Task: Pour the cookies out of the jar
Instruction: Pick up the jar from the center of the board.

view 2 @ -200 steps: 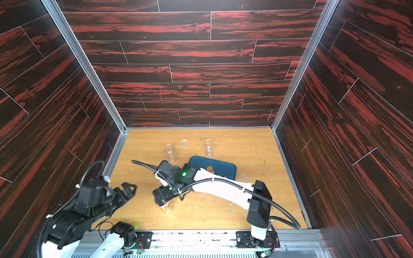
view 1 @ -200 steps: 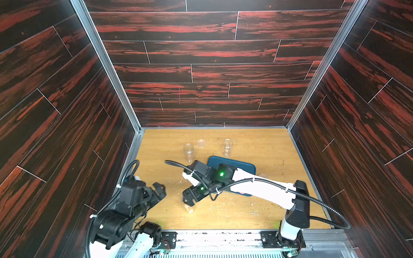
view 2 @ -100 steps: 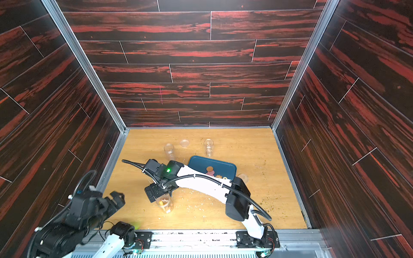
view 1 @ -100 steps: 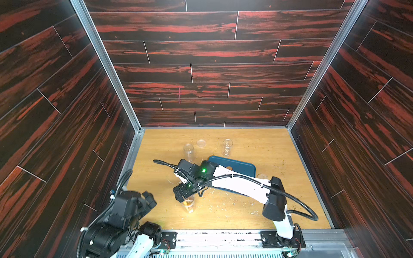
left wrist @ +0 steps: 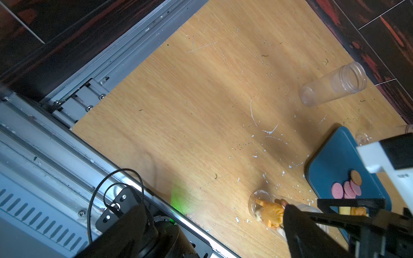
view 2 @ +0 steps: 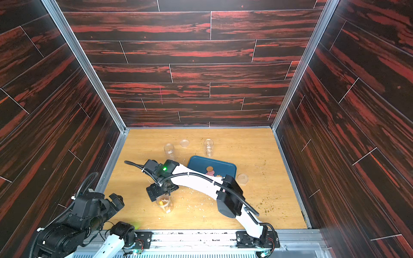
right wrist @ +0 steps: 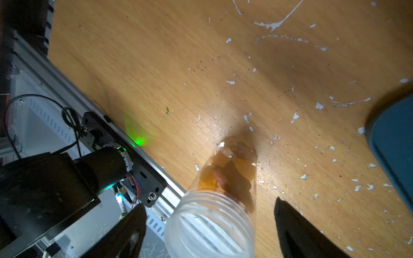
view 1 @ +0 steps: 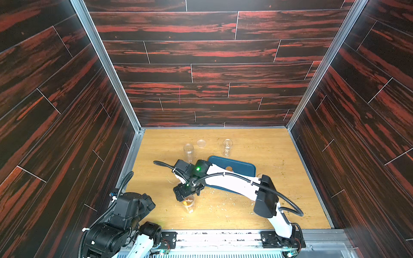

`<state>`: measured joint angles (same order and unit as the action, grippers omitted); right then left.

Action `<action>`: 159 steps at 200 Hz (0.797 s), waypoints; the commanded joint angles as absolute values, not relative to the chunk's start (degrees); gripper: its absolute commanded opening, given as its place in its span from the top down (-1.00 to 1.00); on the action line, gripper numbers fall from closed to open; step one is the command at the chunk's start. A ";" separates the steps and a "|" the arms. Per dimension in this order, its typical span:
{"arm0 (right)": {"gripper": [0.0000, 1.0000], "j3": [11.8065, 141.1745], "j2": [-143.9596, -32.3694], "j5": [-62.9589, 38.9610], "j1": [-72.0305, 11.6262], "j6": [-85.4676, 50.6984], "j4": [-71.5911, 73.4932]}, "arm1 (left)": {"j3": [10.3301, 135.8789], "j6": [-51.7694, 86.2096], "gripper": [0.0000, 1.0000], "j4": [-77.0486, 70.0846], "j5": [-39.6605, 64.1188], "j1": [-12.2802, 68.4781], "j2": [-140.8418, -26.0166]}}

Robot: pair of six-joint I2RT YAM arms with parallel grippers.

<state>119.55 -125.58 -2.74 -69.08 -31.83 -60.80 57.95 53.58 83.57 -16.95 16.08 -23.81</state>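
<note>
A clear plastic jar [view 1: 189,205] [view 2: 165,205] [left wrist: 263,202] stands lidless on the wooden table near the front edge. Orange and tan cookies [right wrist: 223,176] [left wrist: 271,214] lie in its bottom. My right gripper [right wrist: 209,204] [view 1: 186,194] [view 2: 159,194] is open and straddles the jar's mouth [right wrist: 210,225], with a gap on each side. More cookies, pink and brown rounds [left wrist: 346,187] [view 2: 209,170], lie on the blue tray [view 1: 243,166] [view 2: 199,163] [left wrist: 330,160]. My left gripper [view 1: 149,202] [view 2: 116,201] is open and holds nothing, at the front left corner, away from the jar.
Two empty clear jars [view 1: 188,152] [view 1: 227,147] and a clear lid [view 1: 201,143] stand behind the tray. Another lid [view 2: 242,178] lies right of it. White crumbs [right wrist: 295,116] litter the table. The metal rail [left wrist: 67,156] runs close to the jar.
My right gripper has moved left and slightly toward the back, coming down around the jar's mouth, and its fingers have narrowed slightly. My left arm has pulled back into the front left corner.
</note>
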 commanded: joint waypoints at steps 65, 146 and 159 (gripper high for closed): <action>-0.81 122.53 -129.99 -1.00 -69.79 -30.67 -69.04 | 56.16 53.32 -0.99 81.86 -16.14 15.82 -24.41; -0.78 122.02 -130.42 -0.53 -71.22 -29.92 -70.69 | 55.53 53.26 -1.00 81.41 -15.55 15.82 -24.43; -0.78 121.82 -130.42 -0.14 -71.29 -29.84 -71.16 | 55.46 53.35 -1.00 81.47 -15.42 15.84 -24.37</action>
